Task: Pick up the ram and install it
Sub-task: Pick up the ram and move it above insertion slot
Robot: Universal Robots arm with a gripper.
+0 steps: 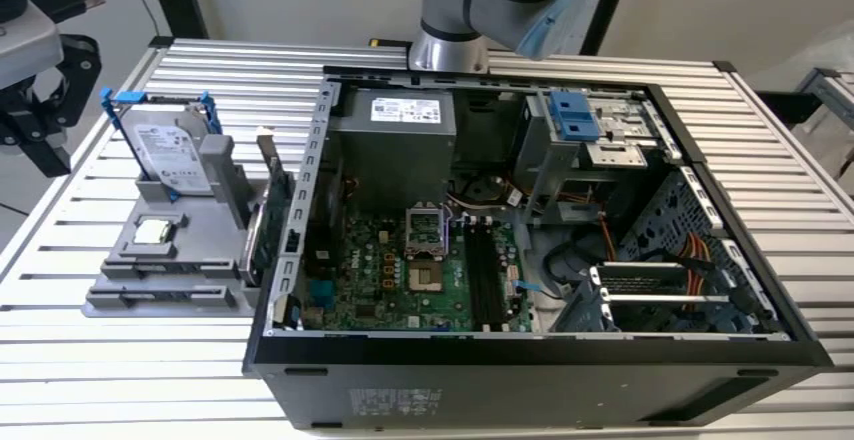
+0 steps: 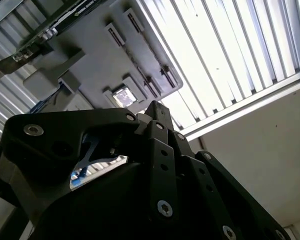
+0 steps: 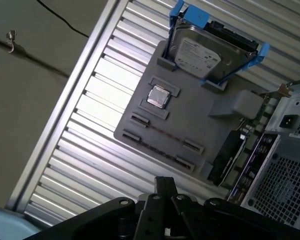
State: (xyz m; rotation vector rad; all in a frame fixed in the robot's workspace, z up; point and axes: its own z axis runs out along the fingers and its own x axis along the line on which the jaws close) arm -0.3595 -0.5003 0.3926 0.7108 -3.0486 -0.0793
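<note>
The ram is in view. My black gripper (image 1: 51,163) hangs over the table's edge at the exterior view's left, beside the grey parts fixture (image 1: 120,305). In both wrist views its fingertips meet at a point (image 3: 165,186) (image 2: 157,109), shut, with nothing showing between them. Below it the grey parts fixture (image 3: 195,125) has short slotted blocks holding two thin ram sticks on edge. The black motherboard slots (image 1: 483,280) lie inside the open computer case (image 1: 534,355), well off to the exterior view's right of the gripper.
On the fixture stand a silver hard drive in a blue frame (image 1: 171,150) (image 3: 210,55), a square chip (image 1: 156,228) (image 3: 157,96) and a green card with a metal bracket (image 1: 274,220). The arm's base (image 1: 447,50) rises behind the case. Ribbed table surface (image 3: 90,130) surrounds the fixture.
</note>
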